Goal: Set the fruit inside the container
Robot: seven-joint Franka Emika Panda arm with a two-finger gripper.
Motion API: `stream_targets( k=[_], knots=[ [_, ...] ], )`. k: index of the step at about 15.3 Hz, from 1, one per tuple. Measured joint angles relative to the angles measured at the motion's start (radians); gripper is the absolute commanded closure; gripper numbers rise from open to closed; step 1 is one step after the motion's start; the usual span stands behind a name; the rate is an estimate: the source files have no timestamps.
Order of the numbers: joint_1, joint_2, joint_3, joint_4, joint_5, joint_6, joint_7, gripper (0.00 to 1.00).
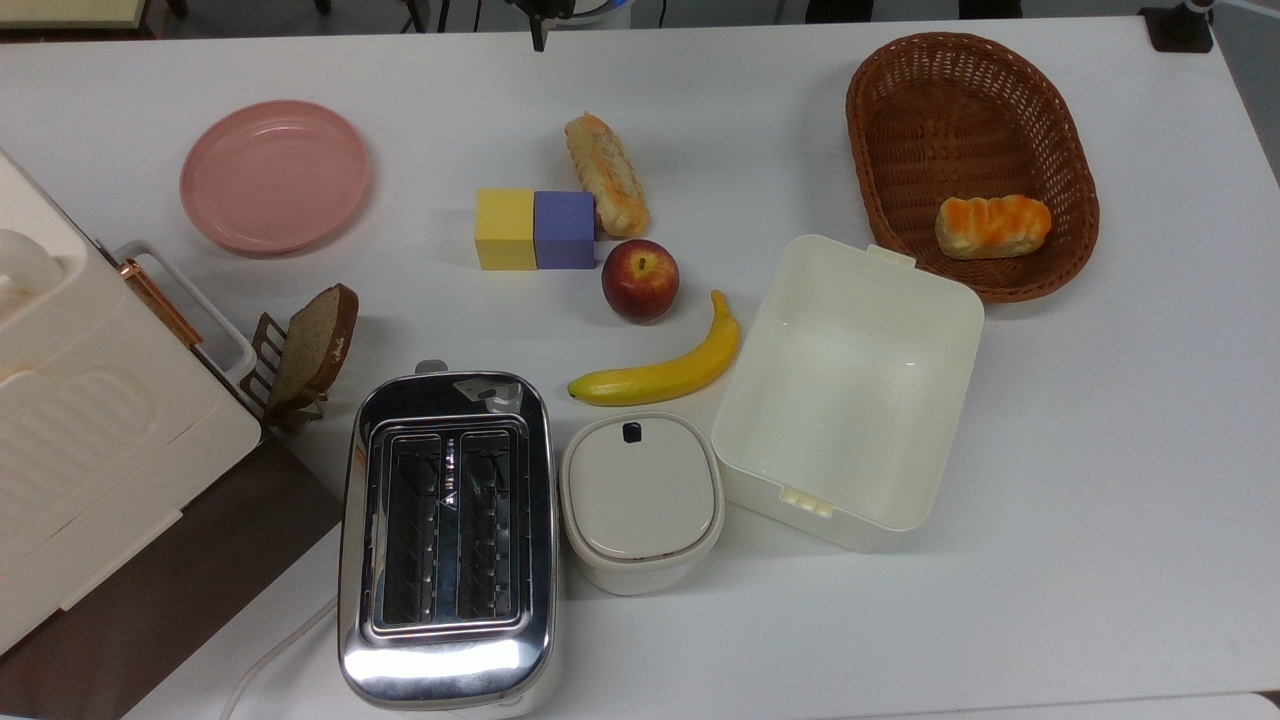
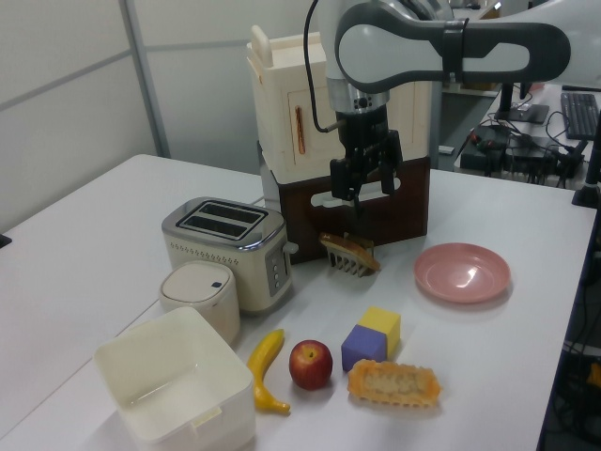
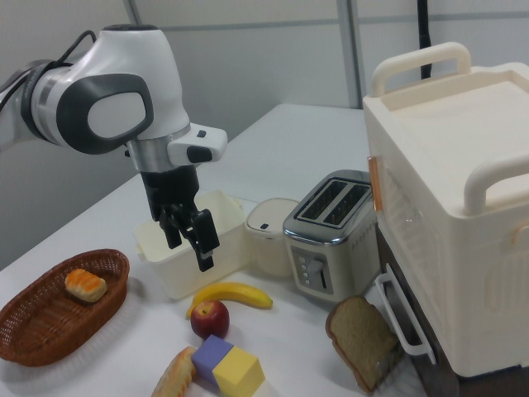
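The fruit [image 1: 640,280] is a dark-red apple with yellowish patches, lying on the white table beside a purple block; it also appears in the left view [image 2: 311,365] and the right view [image 3: 210,319]. The container [image 1: 850,390], a cream-white rectangular tub, stands empty to the top view's right of the fruit, also seen at the front left [image 2: 174,387] and behind the gripper [image 3: 165,277]. My gripper [image 2: 361,188] hangs open and empty well above the table, fingers pointing down. In the right view the gripper [image 3: 189,247] is above and slightly left of the fruit.
A banana [image 1: 665,375] lies between fruit and container. A lidded white pot [image 1: 640,500] and a toaster [image 1: 445,540] stand close by. Yellow and purple blocks [image 1: 535,230], a bread roll [image 1: 607,188], a pink plate [image 1: 274,175], a wicker basket [image 1: 965,110] holding a bun, and a large cream appliance [image 1: 80,430] ring the area.
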Motion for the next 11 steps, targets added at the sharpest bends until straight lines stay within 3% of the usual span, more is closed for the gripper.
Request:
stream_targets(
  k=[11],
  knots=[
    [-0.006, 0.002, -0.008, -0.001, -0.001, 0.055, -0.089, 0.0]
  ],
)
